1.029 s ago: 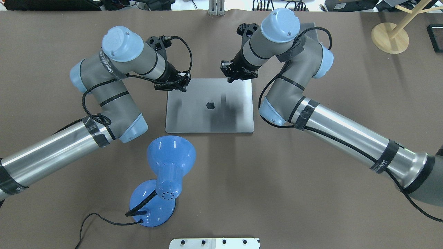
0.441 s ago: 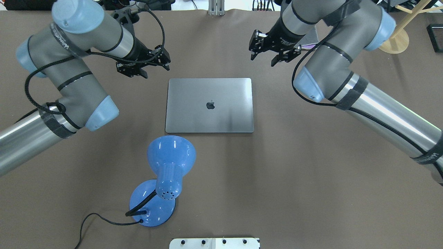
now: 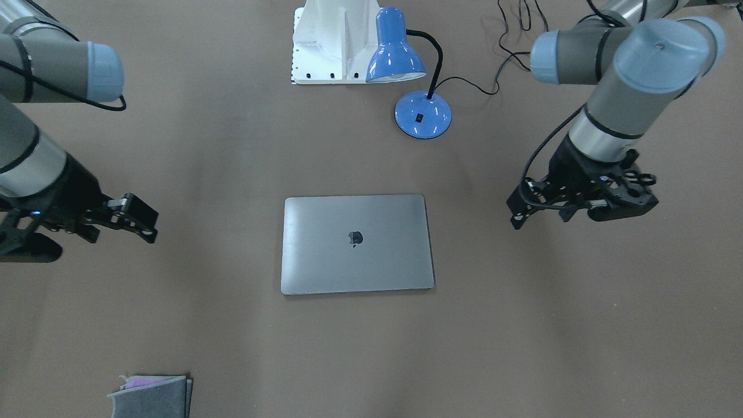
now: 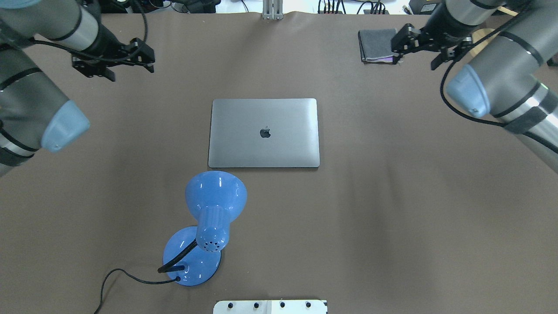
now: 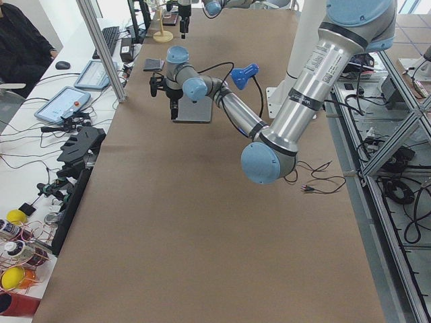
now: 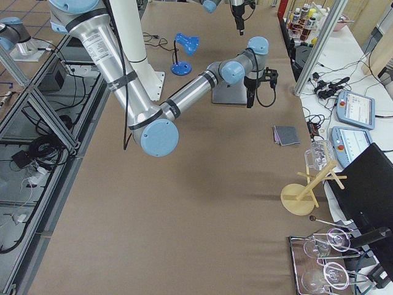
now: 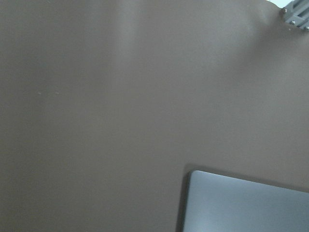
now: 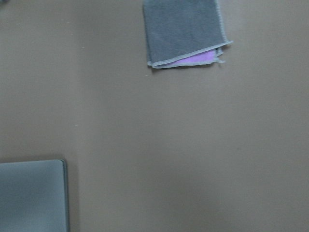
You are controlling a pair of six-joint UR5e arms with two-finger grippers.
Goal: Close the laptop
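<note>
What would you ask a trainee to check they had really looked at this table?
1. True or false: the laptop lies shut, with the logo on its lid facing up.
2. What stands on the table between the laptop and the robot's base? A) a blue desk lamp B) a red mug C) a stack of books
3. Which touches the laptop, the left gripper or the right gripper?

Key: 1 true. 2 A. 3 neither; each hangs well clear of it, out to its own side of the table.
</note>
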